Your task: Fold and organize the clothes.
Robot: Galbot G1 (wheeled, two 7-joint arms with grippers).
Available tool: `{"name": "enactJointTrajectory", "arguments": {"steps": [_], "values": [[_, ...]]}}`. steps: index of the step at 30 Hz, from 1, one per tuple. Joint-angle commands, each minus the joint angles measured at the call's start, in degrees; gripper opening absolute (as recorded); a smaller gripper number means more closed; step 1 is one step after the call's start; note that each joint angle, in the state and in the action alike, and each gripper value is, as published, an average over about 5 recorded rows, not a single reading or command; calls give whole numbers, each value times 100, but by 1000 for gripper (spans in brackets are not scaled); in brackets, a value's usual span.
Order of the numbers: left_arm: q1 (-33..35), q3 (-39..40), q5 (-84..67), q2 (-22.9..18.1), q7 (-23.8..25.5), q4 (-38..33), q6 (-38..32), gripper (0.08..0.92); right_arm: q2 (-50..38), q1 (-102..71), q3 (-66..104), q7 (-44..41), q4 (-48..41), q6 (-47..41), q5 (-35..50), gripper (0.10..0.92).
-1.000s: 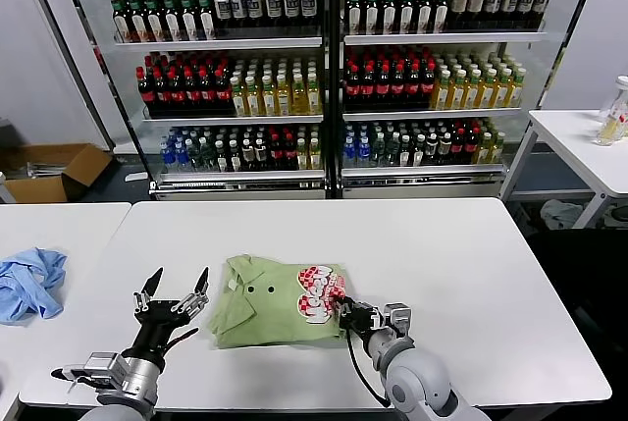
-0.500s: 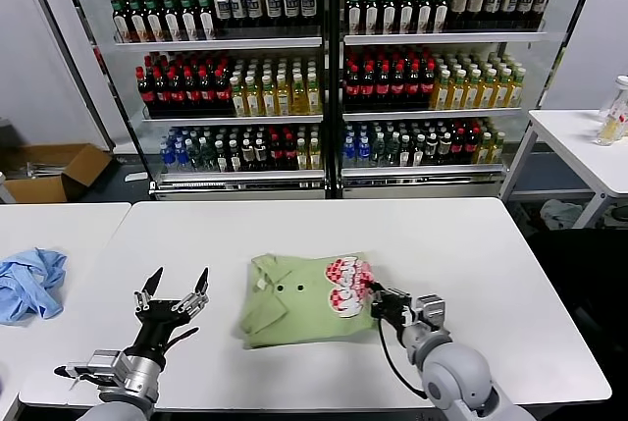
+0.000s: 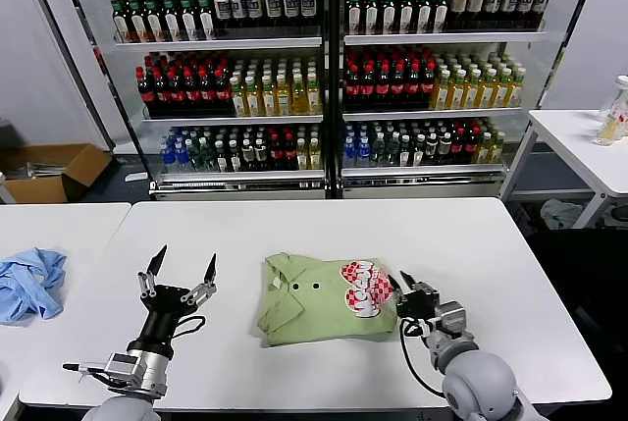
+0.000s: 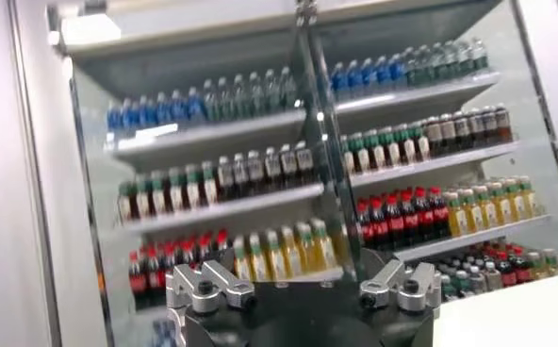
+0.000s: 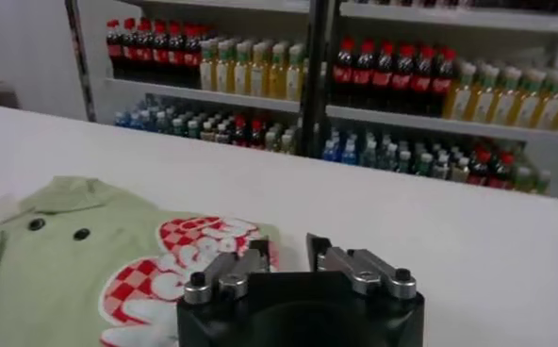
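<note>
Already the folding looks finished to me. From the head view the shirt lies as a compact rectangle mid-counter, collar toward my left, checkered print on top. My right tool sits just beside its right edge, jaws a little apart and nothing visibly between them; my left tool stands well off to the left, fingers spread wide, idle. A blue garment lies on the next counter over. A second ago the shirt sat further left with my right tool pinched on that edge; since then the tool has slid it right and let go.

Left wrist: only the drinks shelves.

Right wrist: the tool's jaws are parted at the print's edge, clear of the cloth. What's left, I judge, is backing away.
</note>
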Motion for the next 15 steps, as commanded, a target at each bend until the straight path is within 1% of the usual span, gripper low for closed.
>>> {"name": "enactJointTrajectory", "arguments": {"steps": [1,5,7,9,11,13,15], "values": [[-333,-2,1370,10,462,188,-1037,823,-222,-405,871,-6,744,202,-384,388],[-439,-33,2010,56,365,133,-1060,823,-236,-154,890,-6,612,552,-446,500],[-501,-84,2018,77,301,158,-1026,823,-244,36,882,-8,403,714,-537,552],[-557,-119,1491,80,281,162,-895,822,-242,215,878,-17,151,869,-674,604],[-586,-126,451,86,280,120,-570,823,-226,367,872,-37,-86,1023,-785,665],[-597,-139,-453,96,269,84,-204,823,-214,458,869,-64,-221,1076,-760,725],[-607,-172,-932,104,250,87,9,823,-204,497,872,-90,-318,1091,-675,771]]}}
